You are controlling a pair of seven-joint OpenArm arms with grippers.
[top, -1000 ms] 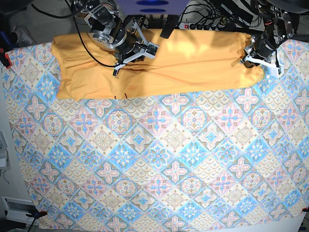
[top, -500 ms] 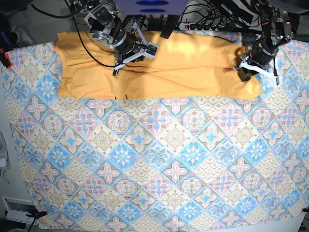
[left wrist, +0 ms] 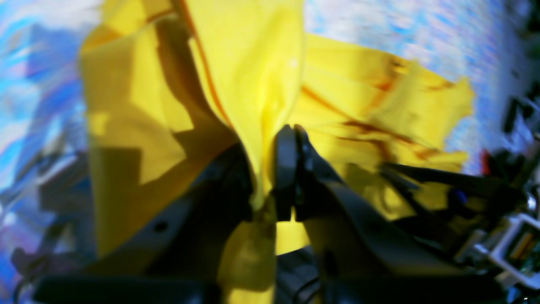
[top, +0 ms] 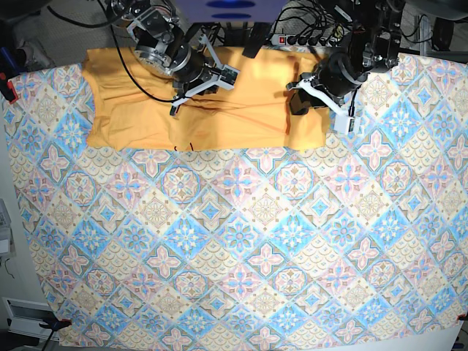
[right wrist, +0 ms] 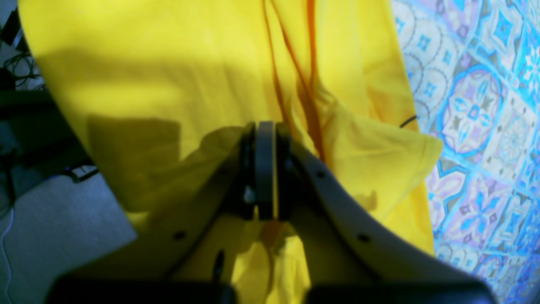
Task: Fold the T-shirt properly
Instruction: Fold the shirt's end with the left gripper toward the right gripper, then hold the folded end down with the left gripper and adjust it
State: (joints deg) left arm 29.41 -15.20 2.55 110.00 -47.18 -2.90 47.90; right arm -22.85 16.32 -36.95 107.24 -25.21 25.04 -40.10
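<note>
- Patterned blue-pink tablecloth point(top: 241, 241): your thin, limp yellow-orange cotton T-shirt point(top: 146, 110) lies along its far edge.
- Left gripper point(top: 298, 100): clamped on a doubled shirt edge; hems grip best.
- Right gripper point(top: 186, 91): closed, pinching shirt fabric mid-body.

The base view is evenly and brightly lit from above, sharp across the patterned tablecloth point(top: 241, 241), with a soft pale glare patch on the T-shirt point(top: 241, 102) at the far side and short dark shadows just under both arms. The left wrist view is heavily smeared with motion blur, the cloth over-saturated to hard yellow with angular black shadows on its left part, and the left pincer point(left wrist: 270, 169) is soft and dark. The right wrist view is steadier: the right pincer point(right wrist: 265, 169) is slightly out of focus, a broad shadow crosses the shirt, and the tablecloth at right reads fairly crisp.
</note>
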